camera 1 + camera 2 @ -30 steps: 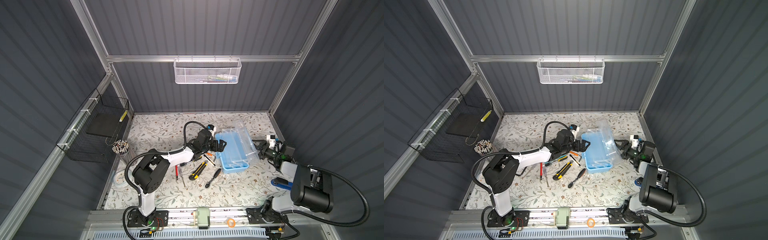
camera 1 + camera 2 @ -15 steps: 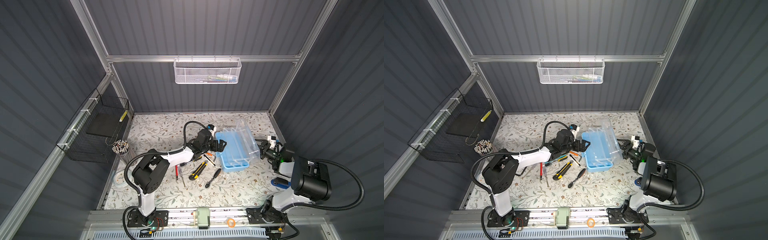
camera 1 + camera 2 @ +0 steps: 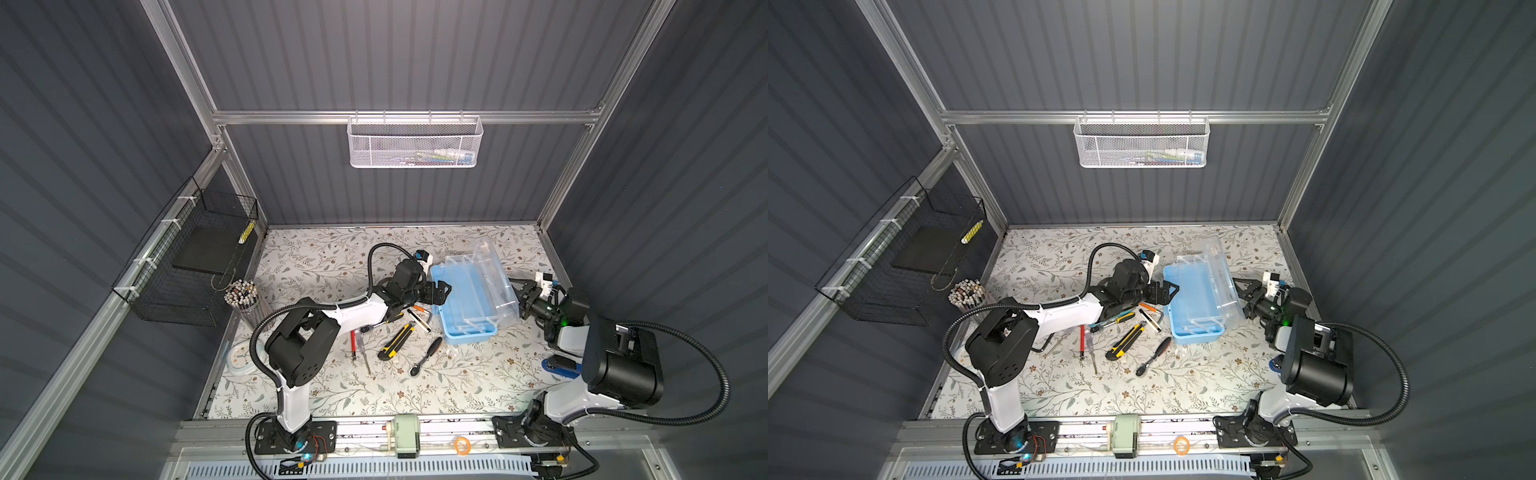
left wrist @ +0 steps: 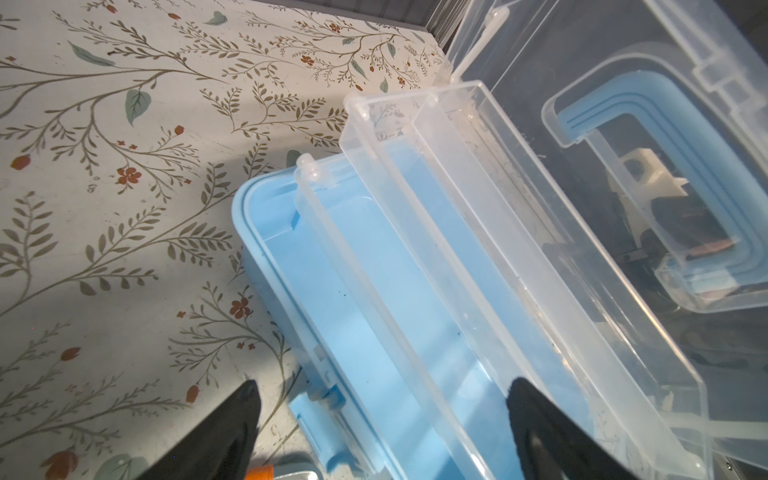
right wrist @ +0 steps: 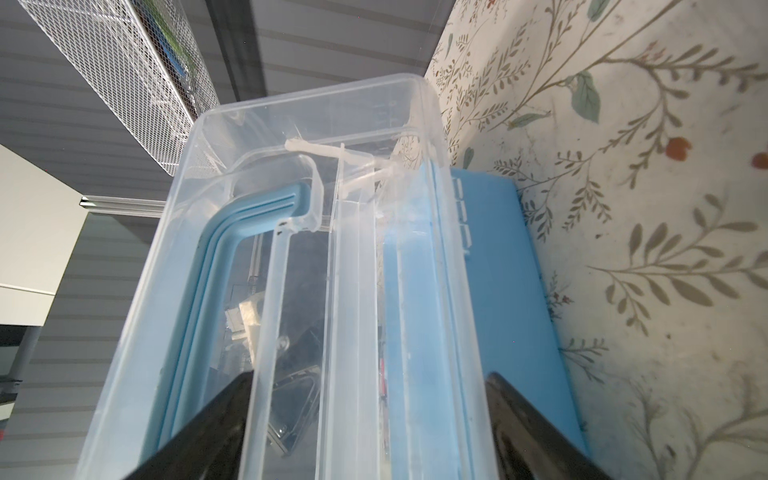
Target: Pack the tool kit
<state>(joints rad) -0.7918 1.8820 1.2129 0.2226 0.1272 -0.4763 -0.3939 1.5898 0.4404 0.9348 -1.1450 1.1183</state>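
The tool kit's light-blue box [image 3: 457,307] [image 3: 1192,299] lies open and empty, with its clear lid [image 3: 494,270] [image 4: 623,104] tipped back to the right. The blue handle [image 4: 648,166] [image 5: 216,257] shows through the lid. My left gripper [image 3: 442,291] [image 4: 382,399] is open, astride the box's left wall. My right gripper [image 3: 524,297] [image 5: 370,415] is open, with the lid's edge between its fingers. On the table left of the box lie a yellow-black knife [image 3: 397,341], a ratchet [image 3: 426,360] and a red screwdriver [image 3: 353,344]. More small tools lie under the left wrist.
A white mesh basket [image 3: 415,143] hangs on the back wall. A black wire basket [image 3: 195,266] hangs on the left wall, above a cup of pens [image 3: 243,295]. A blue object [image 3: 561,368] lies beside the right arm's base.
The right arm has shifted its elbow, and its gripper has edged to the right. The left arm stays at the box's wall.
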